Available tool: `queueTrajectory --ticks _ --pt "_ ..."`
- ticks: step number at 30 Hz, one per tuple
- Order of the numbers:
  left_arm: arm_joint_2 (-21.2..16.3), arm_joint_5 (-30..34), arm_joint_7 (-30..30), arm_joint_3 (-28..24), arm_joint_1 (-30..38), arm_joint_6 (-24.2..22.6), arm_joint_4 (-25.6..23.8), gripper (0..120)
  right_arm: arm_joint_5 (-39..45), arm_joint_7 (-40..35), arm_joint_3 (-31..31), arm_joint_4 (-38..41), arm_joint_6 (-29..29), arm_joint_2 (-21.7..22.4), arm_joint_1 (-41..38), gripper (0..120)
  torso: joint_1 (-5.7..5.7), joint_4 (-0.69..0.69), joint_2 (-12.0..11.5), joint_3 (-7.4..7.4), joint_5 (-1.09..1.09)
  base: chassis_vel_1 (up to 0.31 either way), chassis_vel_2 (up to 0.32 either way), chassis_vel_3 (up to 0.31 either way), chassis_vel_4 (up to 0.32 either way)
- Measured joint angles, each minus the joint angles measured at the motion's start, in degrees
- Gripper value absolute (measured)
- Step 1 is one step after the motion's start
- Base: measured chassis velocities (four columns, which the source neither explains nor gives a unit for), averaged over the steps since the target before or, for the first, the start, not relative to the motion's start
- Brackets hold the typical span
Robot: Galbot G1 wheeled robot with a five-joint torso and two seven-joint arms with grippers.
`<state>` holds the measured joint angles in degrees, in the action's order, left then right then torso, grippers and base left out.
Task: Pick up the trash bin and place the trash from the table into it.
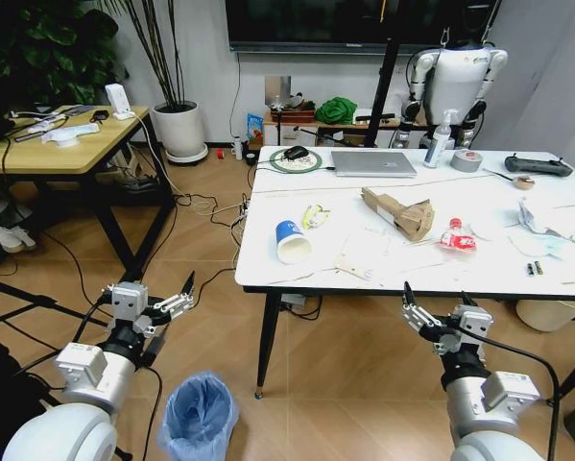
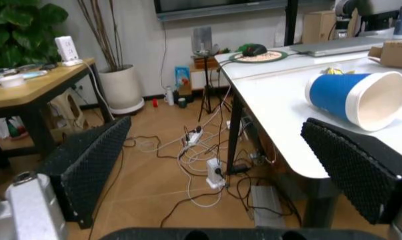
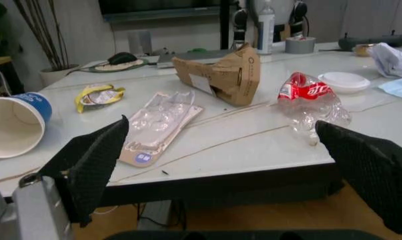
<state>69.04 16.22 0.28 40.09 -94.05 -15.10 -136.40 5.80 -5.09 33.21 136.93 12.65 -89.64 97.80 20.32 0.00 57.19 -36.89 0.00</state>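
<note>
You have one trash bin (image 1: 198,416) on the floor at the head view's bottom, left of centre, probably light with a soft, slippery liner, so take its rim; both the left tool (image 1: 166,302) and right tool (image 1: 429,312) hang wide and empty. On the worktop (image 1: 479,279) I count one paper cup (image 1: 292,240), one torn cardboard box (image 1: 398,212) and one crushed bottle (image 1: 456,236); all look light and easily crushed.

Wood-plank floor (image 1: 210,317) strewn with black and white cables (image 1: 205,206). A wooden-topped desk (image 1: 71,144) on black legs stands against the pale wall (image 1: 205,58), a large white plant pot (image 1: 179,130) beside it, a dark screen (image 1: 349,21) mounted above
</note>
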Motion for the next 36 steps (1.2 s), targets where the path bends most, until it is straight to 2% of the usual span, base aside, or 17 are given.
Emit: queueTrajectory --ticks 36 --pt "0.04 -0.66 0.53 -0.11 -0.41 0.75 0.67 100 -1.79 0.47 -0.83 -1.98 -1.4 -1.76 -0.79 100 -4.26 0.0 -9.92 5.67 0.0 0.0 0.0 0.0 0.0"
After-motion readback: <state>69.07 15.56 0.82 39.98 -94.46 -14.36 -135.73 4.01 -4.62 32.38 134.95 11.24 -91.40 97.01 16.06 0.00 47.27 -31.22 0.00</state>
